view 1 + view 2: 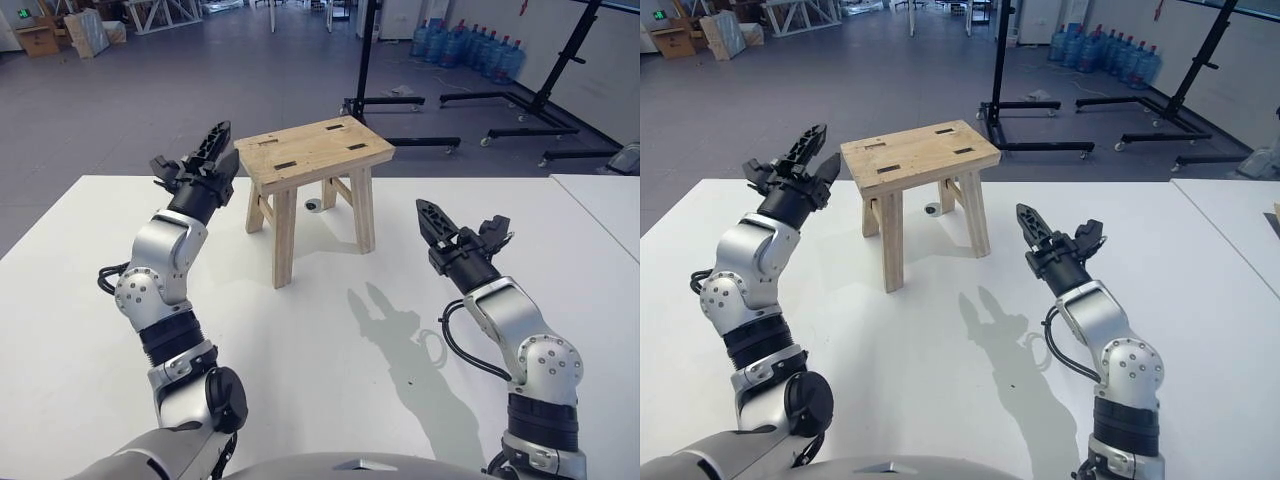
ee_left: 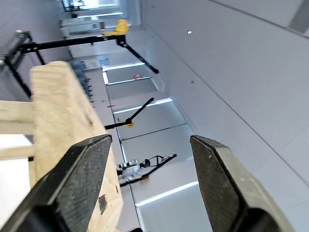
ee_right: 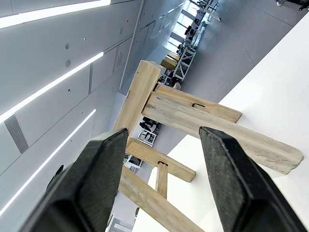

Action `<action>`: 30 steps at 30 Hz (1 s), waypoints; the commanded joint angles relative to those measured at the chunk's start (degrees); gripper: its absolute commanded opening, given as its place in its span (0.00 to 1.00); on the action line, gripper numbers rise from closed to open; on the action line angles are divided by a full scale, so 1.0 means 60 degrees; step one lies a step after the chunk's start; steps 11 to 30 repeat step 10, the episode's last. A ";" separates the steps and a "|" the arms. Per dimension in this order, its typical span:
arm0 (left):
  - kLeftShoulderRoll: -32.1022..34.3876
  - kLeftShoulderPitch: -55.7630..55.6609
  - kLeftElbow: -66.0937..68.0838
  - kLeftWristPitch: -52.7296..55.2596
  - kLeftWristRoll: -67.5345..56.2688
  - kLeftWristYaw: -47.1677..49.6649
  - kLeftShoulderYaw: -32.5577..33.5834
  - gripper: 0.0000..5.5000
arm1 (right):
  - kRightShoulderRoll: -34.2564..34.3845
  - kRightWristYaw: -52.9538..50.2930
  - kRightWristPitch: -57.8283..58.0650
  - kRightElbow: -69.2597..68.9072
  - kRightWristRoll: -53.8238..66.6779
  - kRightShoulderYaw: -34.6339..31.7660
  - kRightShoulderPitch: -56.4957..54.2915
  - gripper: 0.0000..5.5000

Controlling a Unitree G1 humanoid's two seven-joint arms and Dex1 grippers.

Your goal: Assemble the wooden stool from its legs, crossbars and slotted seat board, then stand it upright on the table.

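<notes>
- The stool (image 1: 310,175) stands upright on the white desk (image 1: 300,380), close to the desk's far edge. All four legs (image 1: 285,240) are down and the slotted seat board (image 1: 315,150) is level on top.
- The left claw (image 2: 150,140) is up at seat height, just off the stool's left end. It is released with its jaws spread, and it grips nothing.
- The right claw (image 3: 163,131) hangs to the stool's right, lower than the seat and well apart from the nearest leg. Its tips point toward the stool, and it is likewise released and holding nothing.
- In front of the stool and out to both its sides, the desk runs on as open white surface.
- Behind the stool the desk ends and grey floor (image 1: 150,90) begins.
- Black wheeled stands (image 1: 400,102) sit on that floor behind the stool, with blue water jugs (image 1: 470,45) farther back.
- To the stool's right, a narrow gap separates the desk from a second desk (image 1: 605,205).
- From the left wrist, the seat board's end sits close beside one finger (image 2: 82,179). I can't tell whether they touch. The ceiling (image 2: 231,72) lies beyond.
- From the right wrist, the stool is seen from low down, with the crossbars (image 1: 342,190) joining the legs under the seat.
</notes>
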 commanded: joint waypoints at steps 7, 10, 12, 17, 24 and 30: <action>0.2376 0.3447 -0.2074 -0.3239 0.9976 -0.0423 -0.4807 0.54 | -0.1325 0.1220 -0.1658 0.0254 -0.6271 0.1331 -0.0398 0.49; 0.2037 0.3460 -0.1687 -0.3215 1.0353 -0.0722 -0.4982 0.54 | -0.1331 0.1345 -0.2599 0.0658 -0.8515 0.1989 -0.0243 0.49; 0.2037 0.3460 -0.1687 -0.3215 1.0353 -0.0722 -0.4982 0.54 | -0.1331 0.1345 -0.2599 0.0658 -0.8515 0.1989 -0.0243 0.49; 0.2037 0.3460 -0.1687 -0.3215 1.0353 -0.0722 -0.4982 0.54 | -0.1331 0.1345 -0.2599 0.0658 -0.8515 0.1989 -0.0243 0.49; 0.2037 0.3460 -0.1687 -0.3215 1.0353 -0.0722 -0.4982 0.54 | -0.1331 0.1345 -0.2599 0.0658 -0.8515 0.1989 -0.0243 0.49; 0.2037 0.3460 -0.1687 -0.3215 1.0353 -0.0722 -0.4982 0.54 | -0.1331 0.1345 -0.2599 0.0658 -0.8515 0.1989 -0.0243 0.49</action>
